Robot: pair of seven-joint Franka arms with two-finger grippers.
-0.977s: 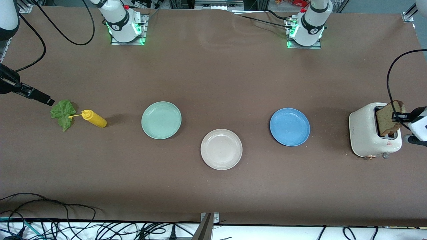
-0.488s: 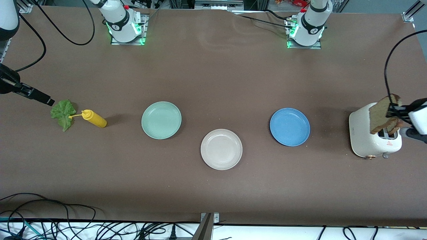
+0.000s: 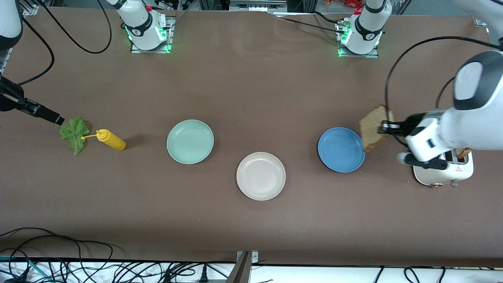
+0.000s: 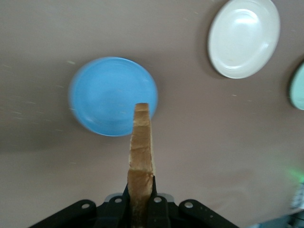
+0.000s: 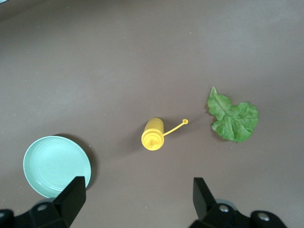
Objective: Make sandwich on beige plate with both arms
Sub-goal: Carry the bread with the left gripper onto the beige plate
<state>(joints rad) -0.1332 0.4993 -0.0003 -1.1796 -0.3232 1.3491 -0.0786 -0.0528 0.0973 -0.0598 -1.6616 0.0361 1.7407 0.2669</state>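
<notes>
Brown table (image 3: 251, 98), left pincer (image 3: 383, 128) gripping bread (image 3: 372, 126)

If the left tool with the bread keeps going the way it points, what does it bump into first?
Probably the blue plate. The left tool, shut on the bread slice, points toward it, though it may be high enough to pass over.

Front view: high camera across the table, facing both arm bases, whole tabletop in frame. Left wrist view: looks down from close above the blue plate (image 4: 113, 96), beige plate (image 4: 243, 37) at frame edge; both also in front view. Right wrist view: looks down on mustard bottle (image 5: 153, 134), lettuce leaf (image 5: 232, 118), mint-green plate (image 5: 56, 165); shared with front view.
</notes>
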